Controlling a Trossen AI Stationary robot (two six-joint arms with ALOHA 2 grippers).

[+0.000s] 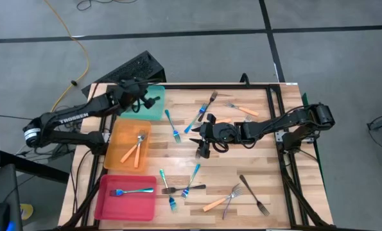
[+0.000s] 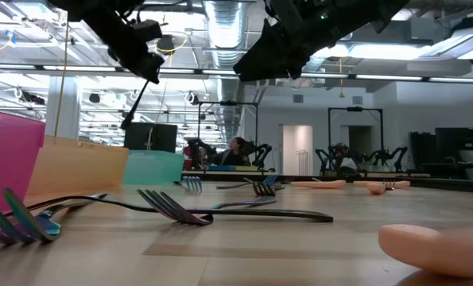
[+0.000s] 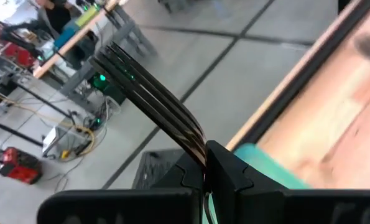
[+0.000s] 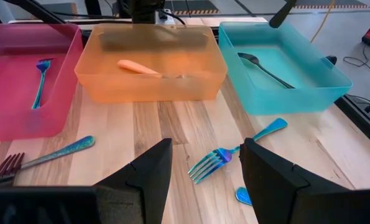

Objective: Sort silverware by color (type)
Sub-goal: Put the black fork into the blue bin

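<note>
My left gripper [image 1: 144, 97] hangs over the far corner of the teal tray [image 1: 157, 110], shut on a dark fork [image 3: 148, 82]. The tray holds one dark piece of silverware [image 4: 264, 67]. My right gripper [image 4: 206, 168] is open above mid-table, with a blue fork [image 4: 233, 153] lying flat on the wood just ahead of its fingers. Orange-handled forks [image 1: 137, 149] lie in the orange tray [image 1: 117, 160]. A blue fork [image 1: 131, 191] lies in the pink tray [image 1: 107, 206]. Several more forks are scattered on the table. My left gripper pinches the dark fork between its two fingers just behind the tines [image 3: 197, 148]. The tined end [image 3: 119, 59] sticks out past the fingertips; the handle hangs out below the fingers. The fork [image 2: 134, 102] is lifted clear and slants down below the gripper.
Loose forks lie near the front edge [image 1: 232, 196] and near the far edge [image 1: 242, 109]. The three trays stand in a row along the table's left side. A black frame runs around the table [image 1: 280, 122]. Bare wood shows between the trays and my right gripper.
</note>
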